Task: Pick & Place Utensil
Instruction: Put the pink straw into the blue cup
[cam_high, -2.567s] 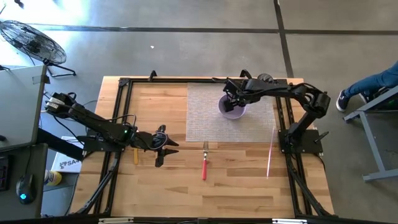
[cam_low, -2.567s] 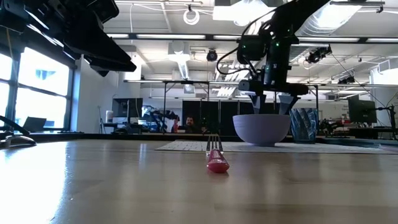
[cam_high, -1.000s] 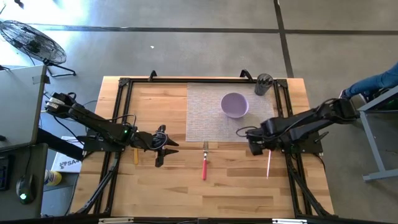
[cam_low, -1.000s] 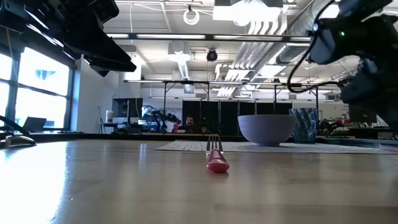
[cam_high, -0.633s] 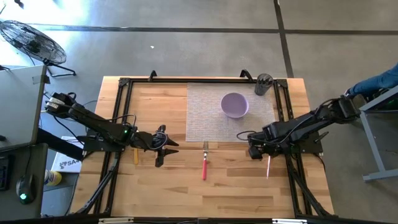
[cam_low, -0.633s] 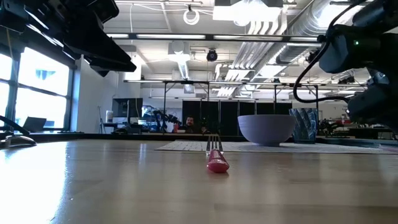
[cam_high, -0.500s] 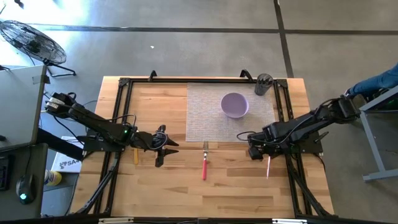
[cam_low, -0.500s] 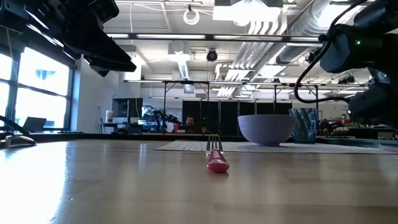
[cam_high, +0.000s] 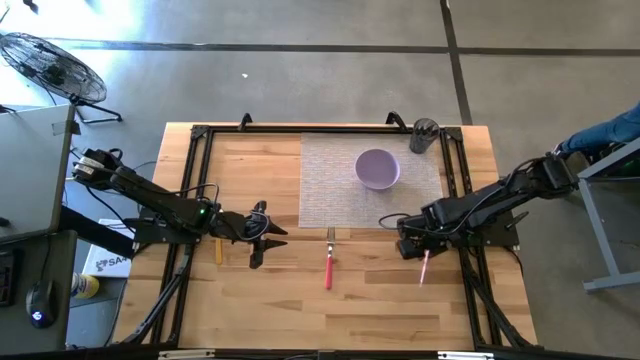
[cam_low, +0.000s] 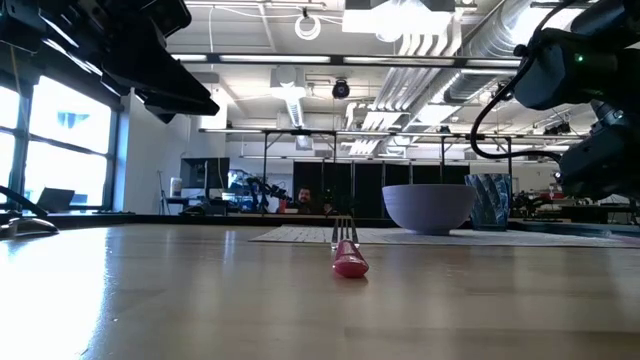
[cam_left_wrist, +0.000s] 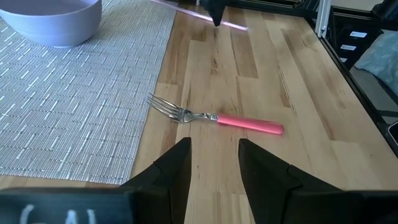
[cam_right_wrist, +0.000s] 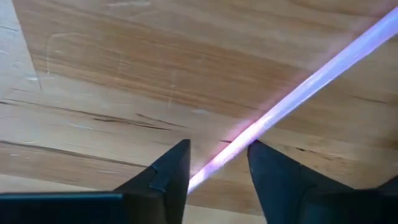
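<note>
A fork (cam_high: 328, 262) with a pink handle lies flat on the wood, prongs toward the woven mat (cam_high: 330, 190); the left wrist view shows the fork (cam_left_wrist: 214, 118) too. A thin pink translucent stick (cam_high: 425, 266) lies on the table to the fork's right. My right gripper (cam_high: 410, 246) is low over the stick's middle, open, its fingers on either side of the stick (cam_right_wrist: 292, 96). My left gripper (cam_left_wrist: 214, 168) hangs open above the wood left of the fork, in the high view (cam_high: 258, 236). My right gripper comes from above, fingers pointing down and standing across the stick near its middle. The stick crosses the gap on a slant and meets the inner edge of one finger (cam_right_wrist: 186, 177). It is not pinched and lies on the table.
A lilac bowl (cam_high: 377, 168) stands on the mat, and a dark cup (cam_high: 423, 135) at the far right corner. Black frame rails (cam_high: 190, 200) run along the table's left and right sides. A person's leg (cam_high: 600, 135) shows beyond the right edge.
My right gripper has moved a long way toward the table's near edge and settled over the stick's middle. The stick has turned slightly, its near end swinging toward the table's left, and stays on the wood.
</note>
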